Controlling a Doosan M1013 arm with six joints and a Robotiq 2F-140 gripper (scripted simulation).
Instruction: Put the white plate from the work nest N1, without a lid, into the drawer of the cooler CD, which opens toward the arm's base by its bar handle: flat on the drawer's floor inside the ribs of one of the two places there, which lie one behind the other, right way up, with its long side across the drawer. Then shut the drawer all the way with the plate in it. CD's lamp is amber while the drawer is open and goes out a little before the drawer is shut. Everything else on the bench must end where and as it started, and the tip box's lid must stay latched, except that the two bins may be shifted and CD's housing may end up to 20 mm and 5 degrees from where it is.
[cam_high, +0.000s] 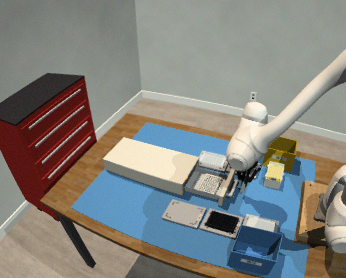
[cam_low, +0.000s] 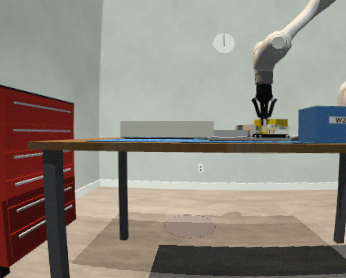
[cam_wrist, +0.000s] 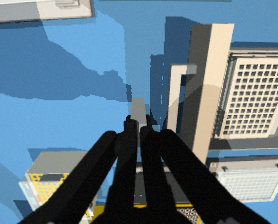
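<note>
The cream cooler CD lies on the blue mat with its drawer pulled out toward the arm's base. A white plate with a grid of wells lies flat in the open drawer, and it also shows in the wrist view. The bar handle stands on the cream drawer front. My gripper is shut and empty. It hangs a little above the mat, just on the arm's side of the handle, with its fingertips apart from it.
A clear ribbed plate sits beside the drawer. A yellow tip box and a yellow bin stand close behind the gripper. An empty grey work nest, a black plate and a blue bin lie at the front.
</note>
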